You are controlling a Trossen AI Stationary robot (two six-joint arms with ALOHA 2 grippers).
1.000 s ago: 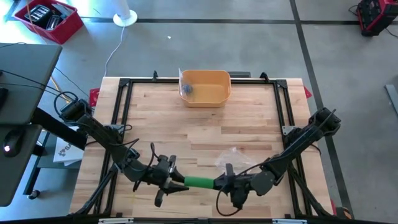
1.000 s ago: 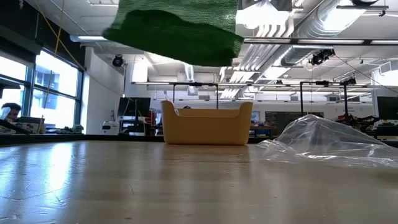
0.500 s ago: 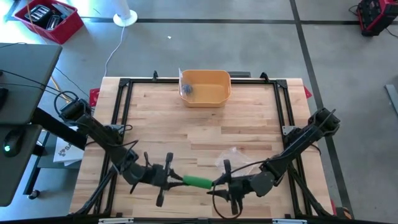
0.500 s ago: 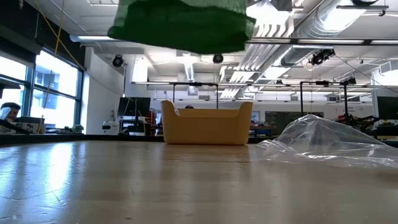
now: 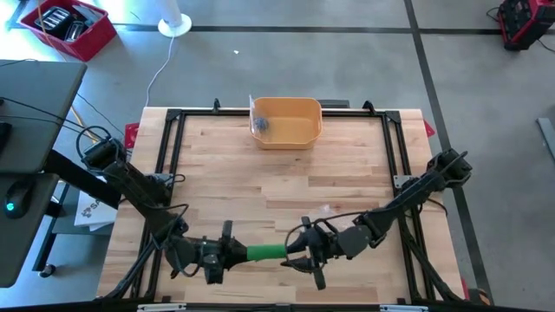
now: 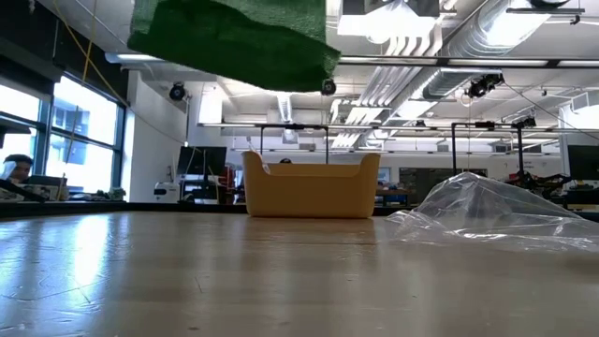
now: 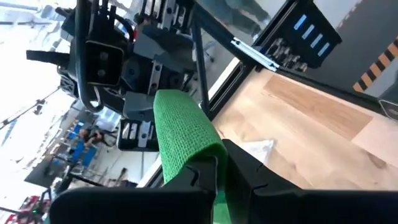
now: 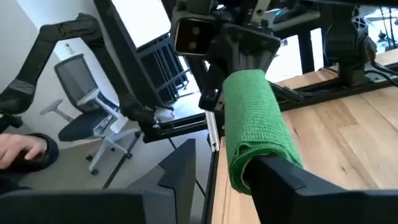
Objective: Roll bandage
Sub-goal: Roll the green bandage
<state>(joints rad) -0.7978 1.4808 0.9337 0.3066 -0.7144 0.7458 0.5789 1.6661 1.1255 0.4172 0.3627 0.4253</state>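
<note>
Lower centre of the high view: only the left gripper (image 5: 227, 253) clamps an end of the green bandage (image 5: 264, 252), held above the table (image 5: 286, 186).

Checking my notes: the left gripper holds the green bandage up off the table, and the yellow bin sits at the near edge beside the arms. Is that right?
Not quite. The yellow bin sits at the far edge of the table, as the high view shows. The left gripper does hold the green bandage off the table.

a yellow bin (image 5: 287, 121) and clear plastic wrap (image 6: 493, 213) sit on the wooden table (image 5: 338, 173).
</note>
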